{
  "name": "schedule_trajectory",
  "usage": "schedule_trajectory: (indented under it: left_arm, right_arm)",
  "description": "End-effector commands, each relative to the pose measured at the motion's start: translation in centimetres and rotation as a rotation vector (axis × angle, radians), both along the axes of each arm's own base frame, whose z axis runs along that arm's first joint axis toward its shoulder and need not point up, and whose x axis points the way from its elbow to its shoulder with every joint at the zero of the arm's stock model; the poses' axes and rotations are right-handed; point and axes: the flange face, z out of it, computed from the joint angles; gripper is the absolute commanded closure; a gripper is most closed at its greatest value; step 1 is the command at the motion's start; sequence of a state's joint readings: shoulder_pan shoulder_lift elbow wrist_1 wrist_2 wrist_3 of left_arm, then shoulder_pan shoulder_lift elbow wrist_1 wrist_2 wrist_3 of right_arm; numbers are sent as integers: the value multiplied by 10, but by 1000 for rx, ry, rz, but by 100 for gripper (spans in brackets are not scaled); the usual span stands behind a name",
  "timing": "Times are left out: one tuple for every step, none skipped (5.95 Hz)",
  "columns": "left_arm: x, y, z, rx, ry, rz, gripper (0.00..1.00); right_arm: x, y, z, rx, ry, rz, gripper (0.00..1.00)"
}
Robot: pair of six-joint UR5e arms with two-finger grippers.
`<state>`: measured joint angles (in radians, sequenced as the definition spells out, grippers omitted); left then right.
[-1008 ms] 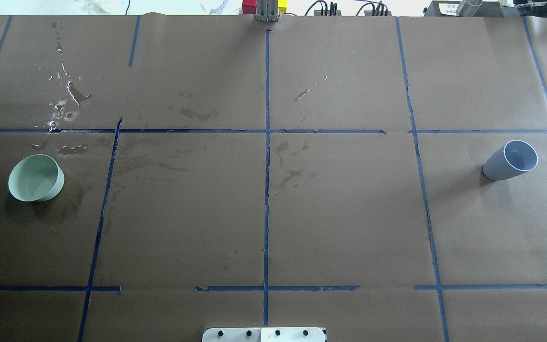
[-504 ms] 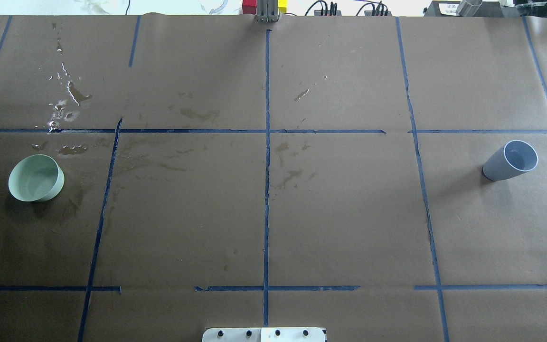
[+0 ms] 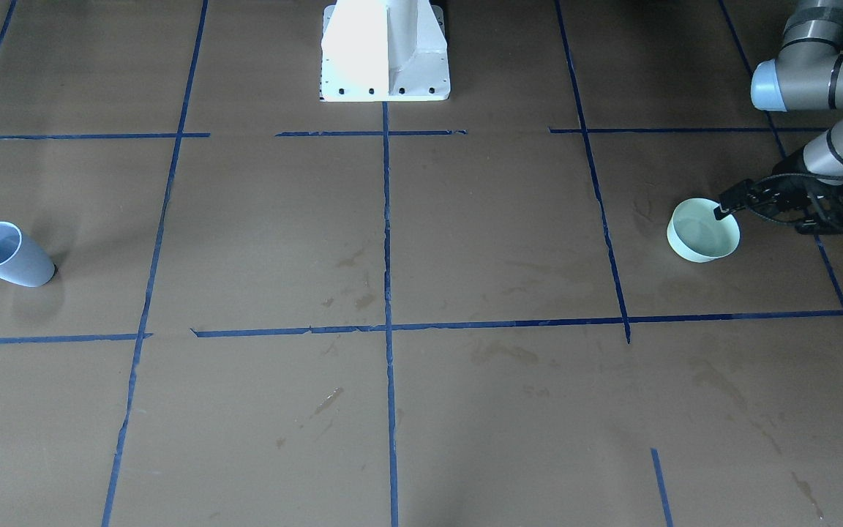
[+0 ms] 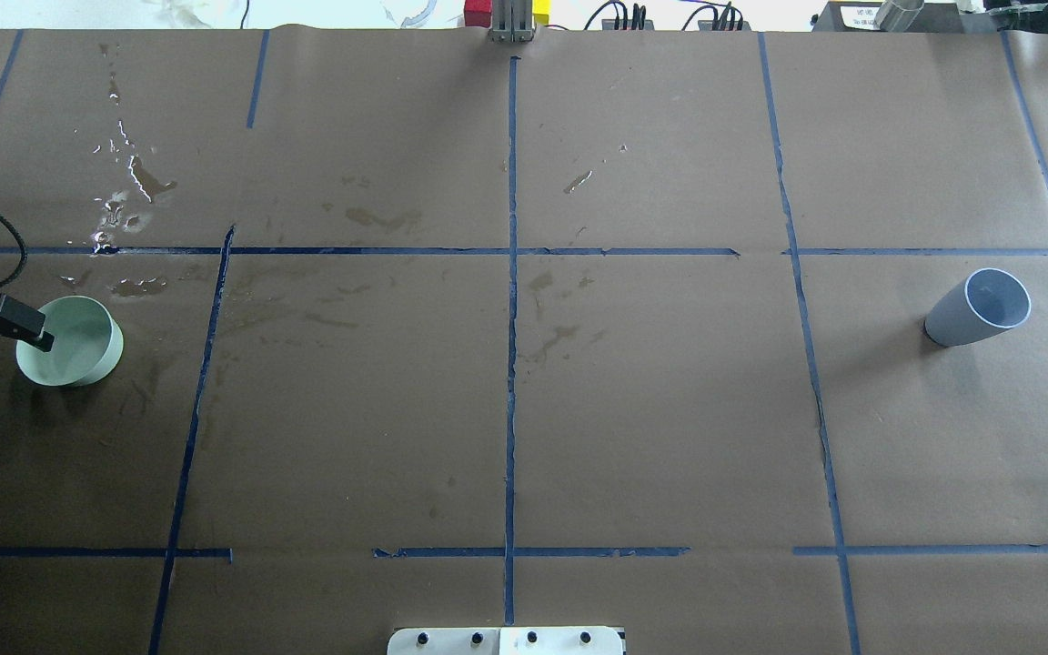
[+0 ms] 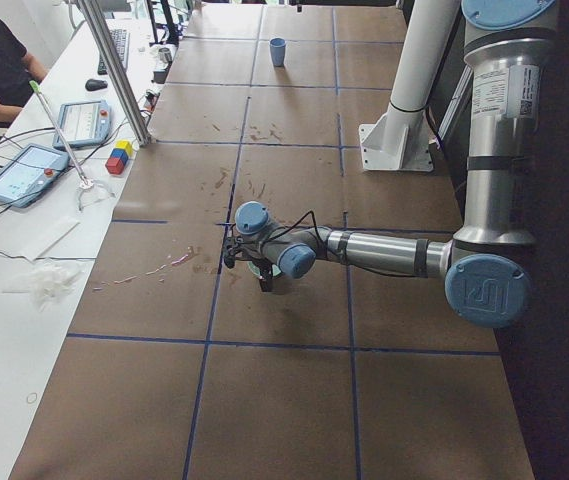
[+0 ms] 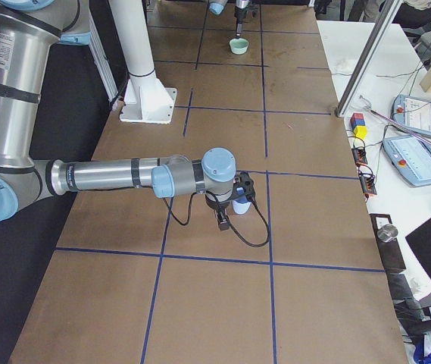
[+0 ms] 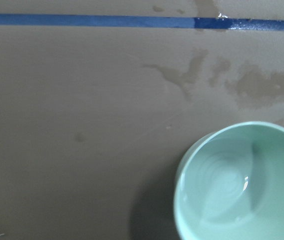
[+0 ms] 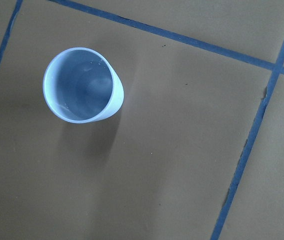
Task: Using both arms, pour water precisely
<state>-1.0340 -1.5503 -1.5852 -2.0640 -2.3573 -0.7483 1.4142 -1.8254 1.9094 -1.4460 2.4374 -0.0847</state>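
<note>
A pale green bowl (image 4: 78, 350) stands at the table's left, also in the front view (image 3: 703, 238) and the left wrist view (image 7: 236, 185), with rippled water inside. My left gripper (image 4: 1, 337) hangs over its outer rim (image 3: 762, 218), its fingers apart and empty, with one fingertip (image 4: 35, 337) over the rim. A blue-grey cup (image 4: 979, 309) stands at the right, also in the front view (image 3: 4, 256) and the right wrist view (image 8: 84, 87). My right gripper (image 6: 230, 212) hovers over the cup. It is open.
Water puddles (image 4: 128, 186) glisten on the brown paper behind the bowl. Blue tape lines (image 4: 512, 273) grid the table. The white pedestal (image 3: 385, 51) stands at the robot's edge. Tablets and coloured blocks (image 5: 119, 157) lie on the operators' bench.
My left gripper has come in from the left edge of the overhead view and now reaches the bowl's rim. The bowl and the cup have not moved.
</note>
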Motion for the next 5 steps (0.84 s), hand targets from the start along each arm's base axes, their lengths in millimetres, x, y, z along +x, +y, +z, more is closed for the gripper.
schedule_trajectory:
  left_arm:
    - [11, -4, 11, -18, -12, 16, 43]
    - [15, -3, 12, -20, -13, 21, 74]
    - [15, -3, 9, -23, -10, 16, 100]
    - [17, -6, 2, -9, -2, 18, 100]
    - [26, -21, -41, 52, 45, 18, 100]
  right_arm:
    - [0, 0, -1, 10, -5, 1, 0]
    - [0, 0, -2, 10, -7, 1, 0]
    - [0, 2, -1, 7, -8, 1, 0]
    - [1, 3, -4, 11, -8, 2, 0]
    - [1, 8, -5, 13, -8, 2, 0]
